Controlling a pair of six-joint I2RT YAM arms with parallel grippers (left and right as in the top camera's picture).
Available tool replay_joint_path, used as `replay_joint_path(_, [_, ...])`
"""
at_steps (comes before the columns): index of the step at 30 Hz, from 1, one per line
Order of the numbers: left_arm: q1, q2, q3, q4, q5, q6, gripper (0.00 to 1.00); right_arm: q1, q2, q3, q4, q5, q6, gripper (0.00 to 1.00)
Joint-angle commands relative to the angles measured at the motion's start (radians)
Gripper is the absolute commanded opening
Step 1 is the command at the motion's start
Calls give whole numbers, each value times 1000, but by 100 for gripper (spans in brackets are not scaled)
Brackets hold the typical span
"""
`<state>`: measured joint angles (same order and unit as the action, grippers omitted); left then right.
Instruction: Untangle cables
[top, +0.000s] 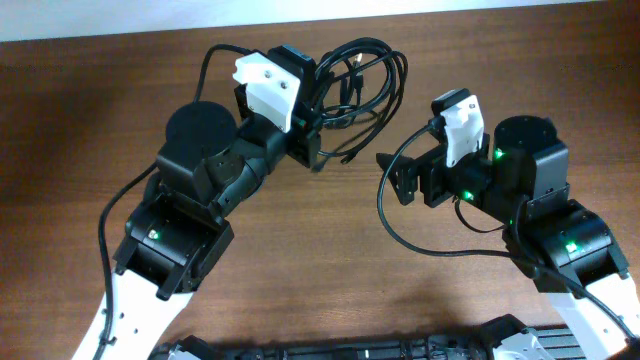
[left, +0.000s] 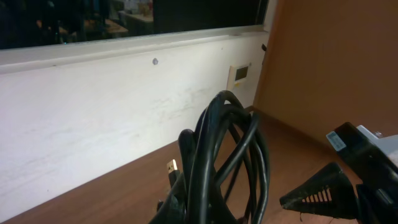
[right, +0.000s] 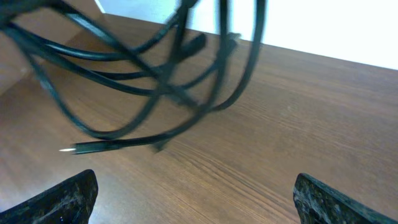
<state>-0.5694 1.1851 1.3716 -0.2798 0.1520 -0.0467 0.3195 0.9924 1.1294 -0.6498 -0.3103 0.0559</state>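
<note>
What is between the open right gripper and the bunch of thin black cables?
Only bare brown wooden table. The right wrist view shows nothing lying between the right gripper and the thin black cables dangling ahead of it; overhead agrees.

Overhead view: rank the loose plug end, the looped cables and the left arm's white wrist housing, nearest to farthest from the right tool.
From the right tool:
1. loose plug end, close in front of it.
2. looped cables, farther back toward the table's far edge.
3. white wrist housing, farthest, beyond the cables.
</note>
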Motion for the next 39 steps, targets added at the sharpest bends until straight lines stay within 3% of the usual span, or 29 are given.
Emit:
replay_joint_path(1, [0, -8, 11, 17, -18, -10, 0, 7, 1, 13, 24, -58, -30, 99])
replay_joint_path(5, [0, -8, 11, 17, -2, -20, 0, 7, 1, 13, 55, -64, -2, 99])
replay_joint_path(9, [0, -8, 11, 26, 102, -22, 0, 7, 10, 13, 82, -42, 39, 99])
replay_joint_path(13, [0, -8, 11, 48, 229, -22, 0, 7, 29, 14, 76, 105, 154, 99])
replay_joint_path(21, [1, -33, 11, 47, 233, -21, 0, 6, 75, 13, 22, 292, 217, 99])
replay_joint_path(39, [1, -162, 11, 40, -108, 15, 0, 6, 78, 13, -103, 374, 219, 99])
